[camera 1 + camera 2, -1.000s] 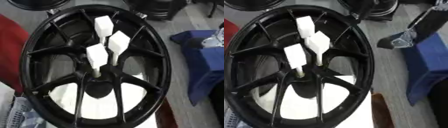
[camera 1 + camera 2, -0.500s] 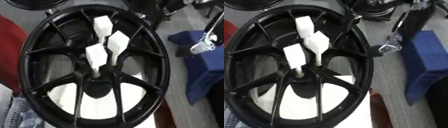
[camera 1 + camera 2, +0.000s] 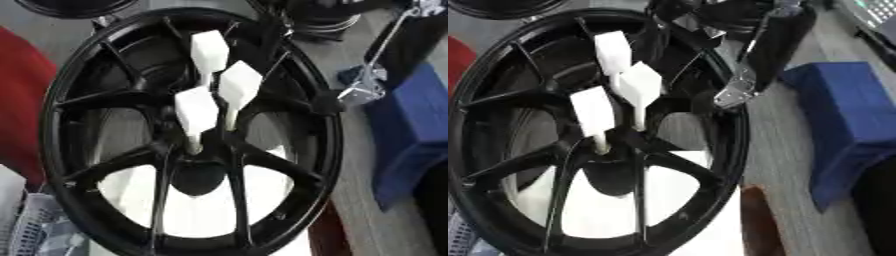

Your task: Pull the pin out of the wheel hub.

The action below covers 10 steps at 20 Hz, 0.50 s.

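A big black wheel hub (image 3: 54, 125) lies flat and fills most of the view. Three white pins with blocky heads stand in its centre: one at the back (image 3: 208, 47), one in the middle (image 3: 238, 85), one nearest (image 3: 196, 110). My right arm, black with a silver bracket, comes down from the upper right. Its hand (image 3: 737, 92) hangs at the hub's right rim, apart from the pins. Against the black rim its fingers do not show. No left hand is in view.
A blue block (image 3: 411, 125) lies right of the hub, something red (image 3: 22, 85) to its left. White sheet (image 3: 201, 210) shows through the spokes. A pale mesh basket (image 3: 35, 230) sits at the lower left. Another dark wheel (image 3: 74, 6) lies beyond.
My right arm has swung in from the right edge to the hub's right rim. The three pins stand as before.
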Each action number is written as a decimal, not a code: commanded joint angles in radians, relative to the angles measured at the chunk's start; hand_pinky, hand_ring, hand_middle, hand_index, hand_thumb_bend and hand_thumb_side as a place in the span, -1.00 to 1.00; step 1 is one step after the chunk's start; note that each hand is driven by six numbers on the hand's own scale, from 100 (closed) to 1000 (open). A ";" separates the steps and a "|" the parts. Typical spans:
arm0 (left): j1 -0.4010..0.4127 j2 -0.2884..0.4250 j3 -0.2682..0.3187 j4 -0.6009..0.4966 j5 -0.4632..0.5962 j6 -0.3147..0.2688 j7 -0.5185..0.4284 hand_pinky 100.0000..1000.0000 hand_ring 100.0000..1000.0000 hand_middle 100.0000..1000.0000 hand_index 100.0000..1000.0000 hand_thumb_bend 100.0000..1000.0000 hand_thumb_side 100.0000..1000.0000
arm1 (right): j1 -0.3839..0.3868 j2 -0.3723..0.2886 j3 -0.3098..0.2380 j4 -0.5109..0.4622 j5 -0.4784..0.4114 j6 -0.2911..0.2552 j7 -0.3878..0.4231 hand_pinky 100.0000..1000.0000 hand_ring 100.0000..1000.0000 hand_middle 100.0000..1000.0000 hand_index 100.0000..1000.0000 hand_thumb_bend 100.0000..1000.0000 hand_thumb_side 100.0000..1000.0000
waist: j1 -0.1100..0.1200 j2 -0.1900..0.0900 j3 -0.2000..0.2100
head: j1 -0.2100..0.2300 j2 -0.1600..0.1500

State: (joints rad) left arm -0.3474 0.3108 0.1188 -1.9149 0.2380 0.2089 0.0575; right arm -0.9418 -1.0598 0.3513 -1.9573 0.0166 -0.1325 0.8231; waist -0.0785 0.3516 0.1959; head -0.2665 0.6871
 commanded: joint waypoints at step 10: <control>-0.017 0.006 0.007 -0.018 0.000 0.004 0.005 0.45 0.27 0.01 0.37 -0.66 0.24 | -0.052 0.054 0.024 0.146 0.076 0.033 -0.072 0.66 0.40 0.29 0.54 -0.36 -0.59 | -0.004 -0.004 0.017 | -0.001 0.014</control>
State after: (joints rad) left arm -0.3518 0.3065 0.1200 -1.9153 0.2382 0.2124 0.0606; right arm -0.9765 -0.9912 0.3832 -1.8216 0.0847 -0.1011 0.7604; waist -0.0878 0.3642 0.2131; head -0.2672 0.6956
